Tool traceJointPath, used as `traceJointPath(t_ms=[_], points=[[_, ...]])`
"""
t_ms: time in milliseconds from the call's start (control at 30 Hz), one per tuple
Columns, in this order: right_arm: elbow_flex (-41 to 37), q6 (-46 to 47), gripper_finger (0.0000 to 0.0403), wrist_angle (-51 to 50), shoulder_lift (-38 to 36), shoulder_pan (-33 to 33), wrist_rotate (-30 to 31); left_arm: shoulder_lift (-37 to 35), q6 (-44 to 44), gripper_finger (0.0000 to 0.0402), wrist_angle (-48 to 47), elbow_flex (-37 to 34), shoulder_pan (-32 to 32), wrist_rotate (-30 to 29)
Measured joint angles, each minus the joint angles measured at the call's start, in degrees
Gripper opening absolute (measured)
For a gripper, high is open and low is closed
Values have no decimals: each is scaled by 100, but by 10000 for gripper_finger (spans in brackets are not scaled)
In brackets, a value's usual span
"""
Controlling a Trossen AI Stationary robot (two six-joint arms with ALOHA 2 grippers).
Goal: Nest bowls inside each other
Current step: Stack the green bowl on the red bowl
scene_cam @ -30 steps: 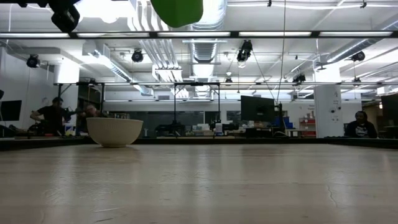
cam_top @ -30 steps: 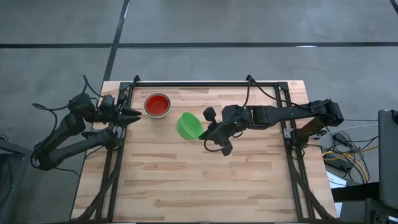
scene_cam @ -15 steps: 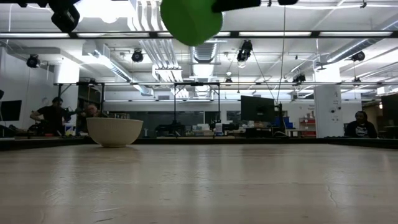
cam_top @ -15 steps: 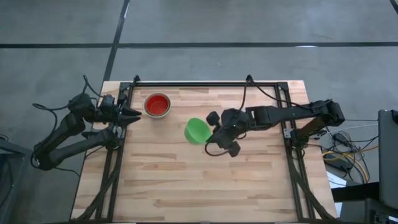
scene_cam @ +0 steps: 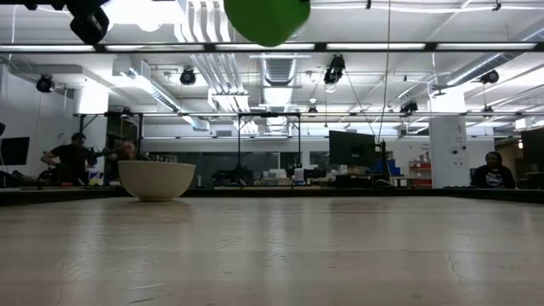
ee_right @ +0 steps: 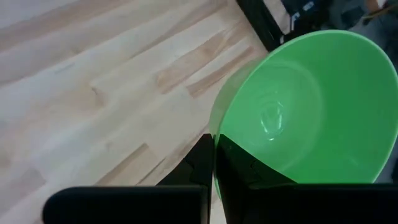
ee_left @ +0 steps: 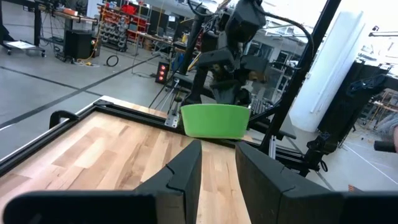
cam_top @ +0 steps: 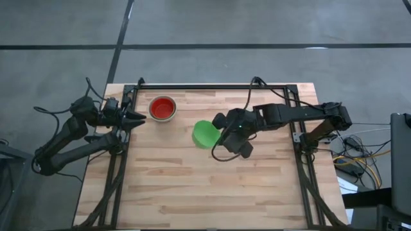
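Observation:
My right gripper (cam_top: 219,134) is shut on a bright green bowl (cam_top: 205,133) and holds it high above the middle of the table. The same green bowl (scene_cam: 266,19) sits at the top edge of the low view. A red bowl (cam_top: 162,107) sits inside a whitish-grey bowl (scene_cam: 156,179) that stands on its base at the far left of the table. My left gripper (ee_left: 217,168) waits open at the table's left edge, holding nothing and pointing level toward the green bowl (ee_left: 214,119). My right gripper pinches the green bowl's rim (ee_right: 217,134) on the side toward the table's right, one finger inside the bowl and one outside its wall. The fingers (ee_right: 200,160) slant down from the right. The bowl hangs clear of the table, mouth up and about level.
A black metal frame (cam_top: 205,86) runs along the table's far edge and down both sides. Bare wood fills the near half of the table (cam_top: 205,192). People sit in the room beyond the far edge (scene_cam: 72,157).
My right gripper has tipped its wrist downward and shifted a little toward the table's right with the green bowl. The bowl was tilted on its side a second ago; it now sits mouth up and about level, still clear of the table.

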Motion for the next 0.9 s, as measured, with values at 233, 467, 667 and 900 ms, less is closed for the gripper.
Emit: traceJointPath(t_ms=[233, 467, 667, 900], points=[[1350, -571, 8, -1692, 956, -36, 21, 0, -2, 103, 0, 0, -1, 2], [2939, -620, 8, -3339, 1974, -63, 325, 0, -2, 103, 0, 0, -1, 0], [3997, -620, 8, -3574, 2455, -70, 428, 1, 0, 103, 0, 0, -1, 2], [4512, -599, 8, -3679, 2570, -63, 426, 0, 0, 103, 0, 0, -1, 2]])
